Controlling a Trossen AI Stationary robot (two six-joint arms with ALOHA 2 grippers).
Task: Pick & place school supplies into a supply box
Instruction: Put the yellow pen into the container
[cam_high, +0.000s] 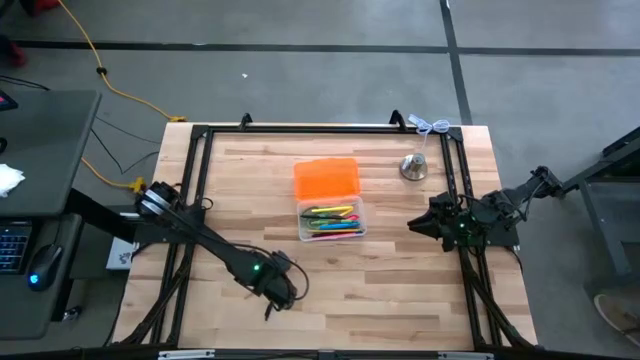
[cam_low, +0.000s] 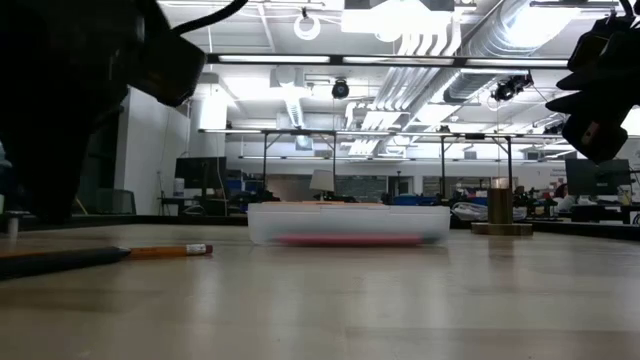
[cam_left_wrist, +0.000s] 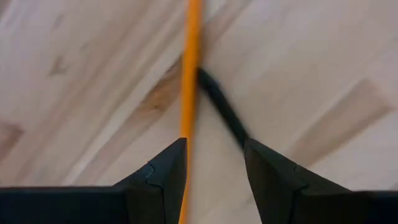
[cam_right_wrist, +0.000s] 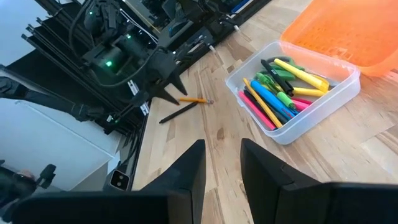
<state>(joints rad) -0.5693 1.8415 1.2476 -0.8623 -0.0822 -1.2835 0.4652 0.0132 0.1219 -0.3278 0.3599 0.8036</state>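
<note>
My left gripper (cam_left_wrist: 214, 168) hangs low over the near part of the table (cam_high: 400, 290), its fingers spread with nothing between them. Directly ahead of them an orange pencil (cam_left_wrist: 189, 93) lies flat on the wood, running past the inner edge of one finger. A black pen (cam_left_wrist: 224, 112) lies beside it at an angle, one end meeting the pencil. From across the table, both lie just beside that gripper. Farther in, near the middle, the supply box (cam_high: 331, 222) stands with its orange lid (cam_high: 326, 179) swung open behind it. Pink, yellow, green and blue pens and markers (cam_right_wrist: 283, 93) lie inside. My right gripper (cam_right_wrist: 222, 165) waits by the right edge, fingers slightly apart and empty. Beyond it stands a metal cylinder on a round base.
</note>
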